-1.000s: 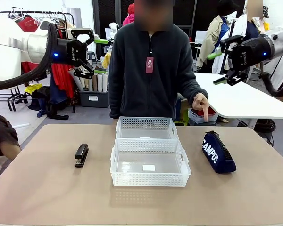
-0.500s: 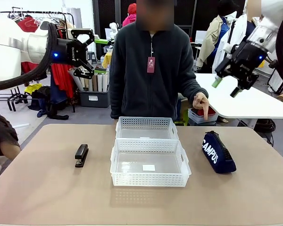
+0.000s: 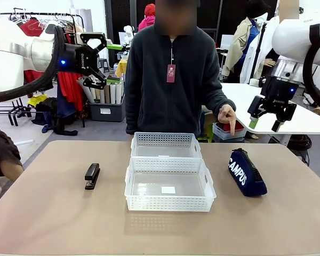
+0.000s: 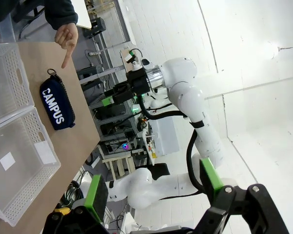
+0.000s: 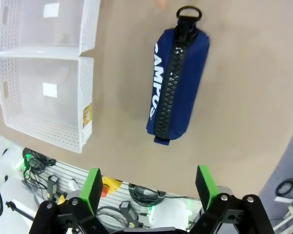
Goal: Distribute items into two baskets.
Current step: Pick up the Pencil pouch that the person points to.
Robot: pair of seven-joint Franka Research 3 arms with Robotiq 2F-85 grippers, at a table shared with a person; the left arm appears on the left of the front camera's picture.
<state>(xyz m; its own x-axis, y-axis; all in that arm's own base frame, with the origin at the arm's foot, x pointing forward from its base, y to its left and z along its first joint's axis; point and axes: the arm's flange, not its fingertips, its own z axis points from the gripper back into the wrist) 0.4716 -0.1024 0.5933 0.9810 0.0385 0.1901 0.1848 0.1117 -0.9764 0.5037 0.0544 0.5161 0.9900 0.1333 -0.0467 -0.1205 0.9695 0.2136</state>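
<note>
Navy pouch point(image 3: 247, 172) lengthwise near-to-far, ring point(image 5: 189, 12) toward hand point(image 3: 228, 114)

On the beige bench point(image 3: 53, 213), the stapler point(image 3: 92, 176) at left is black, the pouch point(image 3: 247, 172) at right is navy with white "CAMPUS" lettering, and the near basket point(image 3: 169, 202) and far basket point(image 3: 165, 138) are translucent white with perforated lattice sides.

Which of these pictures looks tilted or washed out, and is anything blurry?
Left wrist view: rolled sideways, its white wall glaring bright. Right wrist view: crisp, the pouch lettering readable. Front view: even light, a faint shadow before the near basket.
</note>
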